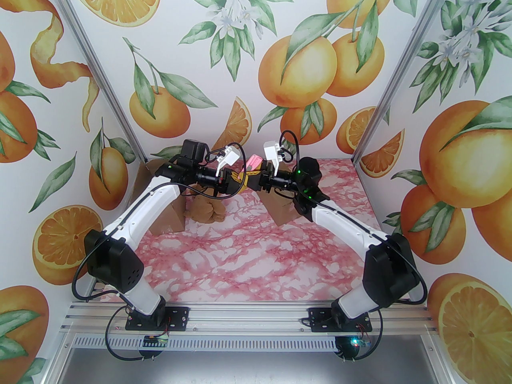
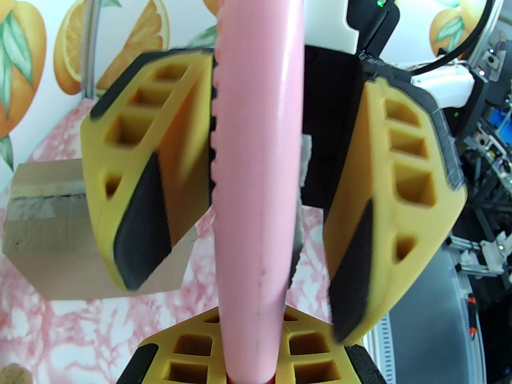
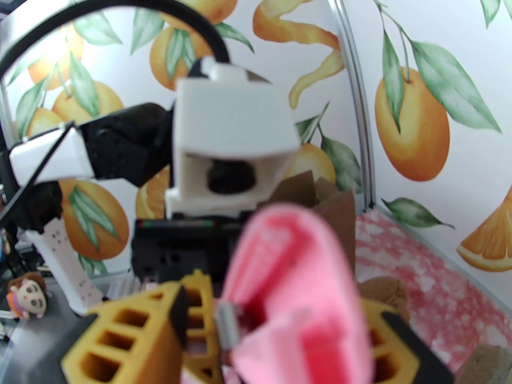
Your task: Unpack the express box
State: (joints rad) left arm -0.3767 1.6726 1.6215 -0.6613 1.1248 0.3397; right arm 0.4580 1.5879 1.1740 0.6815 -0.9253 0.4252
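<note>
- table (image 1: 256,262), pink marble
- taped express box (image 2: 52,234) sits on table, below right gripper
- open cardboard box (image 1: 170,220) far-left on table
- right gripper (image 2: 240,274) spread around cutter
- left gripper (image 2: 248,328) pinching pink cutter (image 2: 256,134) mid-air

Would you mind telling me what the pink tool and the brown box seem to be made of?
The pink tool is probably moulded plastic, smooth and glossy: a light streak runs along it. The brown box looks like cardboard, matte and fibrous, with greyish tape across its top.
</note>
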